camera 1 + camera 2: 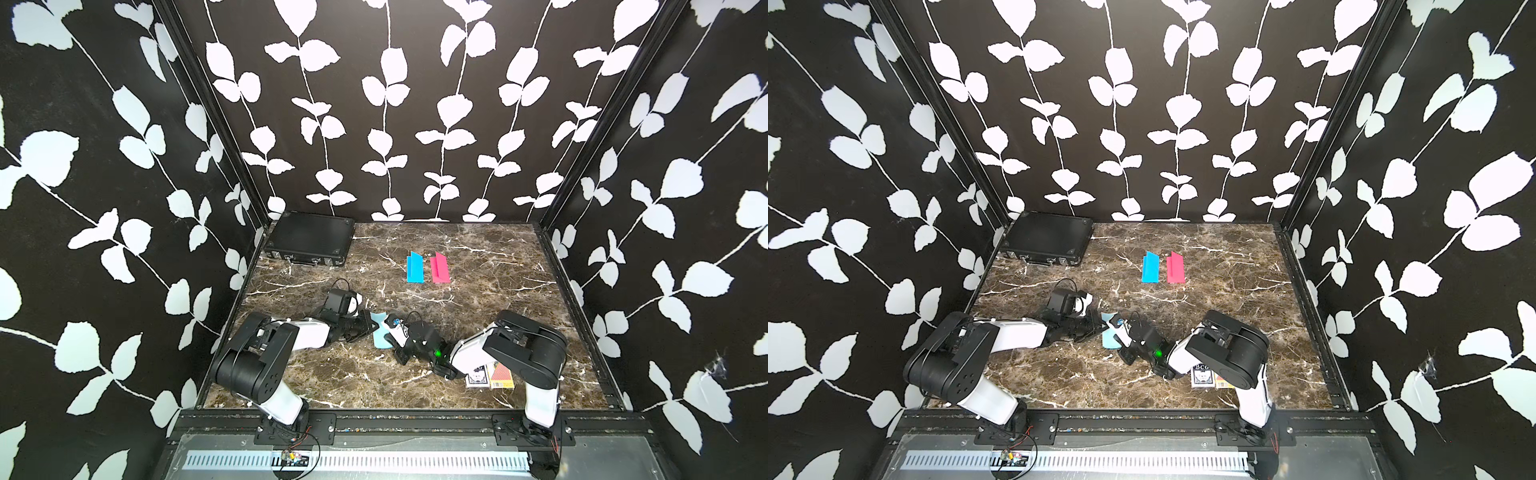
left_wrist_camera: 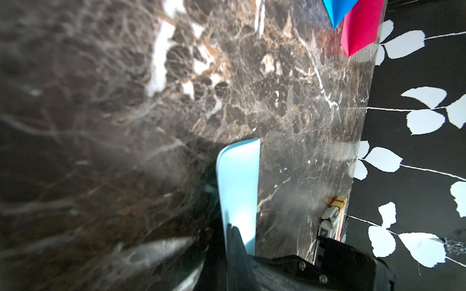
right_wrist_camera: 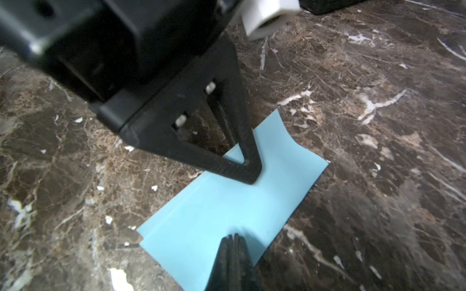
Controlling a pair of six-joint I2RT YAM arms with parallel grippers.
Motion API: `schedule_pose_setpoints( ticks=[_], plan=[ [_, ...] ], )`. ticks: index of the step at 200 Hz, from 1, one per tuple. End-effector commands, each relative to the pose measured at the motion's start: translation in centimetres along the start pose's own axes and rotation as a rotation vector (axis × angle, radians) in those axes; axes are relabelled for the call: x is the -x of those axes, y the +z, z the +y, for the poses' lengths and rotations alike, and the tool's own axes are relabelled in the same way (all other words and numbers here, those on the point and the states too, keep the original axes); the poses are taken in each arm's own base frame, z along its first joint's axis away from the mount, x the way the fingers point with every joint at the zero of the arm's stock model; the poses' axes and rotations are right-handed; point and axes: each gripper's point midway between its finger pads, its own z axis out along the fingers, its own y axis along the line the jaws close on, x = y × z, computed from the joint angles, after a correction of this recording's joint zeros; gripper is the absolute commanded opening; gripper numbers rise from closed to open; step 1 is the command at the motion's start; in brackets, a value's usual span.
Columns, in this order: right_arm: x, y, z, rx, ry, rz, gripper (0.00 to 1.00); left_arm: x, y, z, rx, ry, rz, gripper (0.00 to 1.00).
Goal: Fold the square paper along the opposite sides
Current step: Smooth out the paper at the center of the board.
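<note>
Light blue paper [image 3: 214,214] pinned, near middle of the table [image 1: 498,299]!
Jaws together, left hand [image 3: 248,173] and right hand [image 3: 233,239] press its folded layers; one sliding tip could drag the sheet and skew the crease.

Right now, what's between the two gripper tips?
Only the light blue paper: in the right wrist view it spans the stretch from the left gripper to the right gripper, both shut tips on it.
</note>
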Motion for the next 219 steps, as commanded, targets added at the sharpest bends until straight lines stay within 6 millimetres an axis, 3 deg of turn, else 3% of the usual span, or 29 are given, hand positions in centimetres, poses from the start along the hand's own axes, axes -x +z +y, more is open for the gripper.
schedule_pose_setpoints(
  ticks=[1, 111, 126, 147, 179, 194, 219],
  plan=[
    [-3.6, -1.1, 0.3, -0.008, 0.005, 0.115, 0.0, -0.2, -0.1, 0.7, 0.034, 0.001, 0.009, 0.0],
    [-7.1, -3.8, 1.3, -0.007, -0.022, 0.252, 0.0, 0.3, -0.5, 1.2, 0.021, -0.001, 0.004, 0.0],
    [-5.0, -4.1, 1.2, -0.011, -0.017, 0.195, 0.01, 0.3, -0.5, 0.7, 0.001, 0.025, 0.016, 0.0],
    [0.7, -3.6, 0.2, 0.027, 0.044, 0.031, 0.02, 0.0, -0.5, 0.6, -0.01, 0.063, 0.031, 0.0],
    [8.7, -0.8, -2.9, 0.052, 0.079, -0.195, 0.02, -1.0, -0.3, 0.5, -0.047, 0.07, 0.068, 0.0],
    [9.9, 0.9, -3.5, 0.052, 0.051, -0.204, 0.02, -1.2, -0.3, 0.5, -0.053, 0.066, 0.071, 0.0],
    [8.7, 3.1, -3.7, 0.06, 0.023, -0.166, 0.01, -1.0, -0.3, 0.4, -0.053, 0.07, 0.071, 0.0]
  ],
)
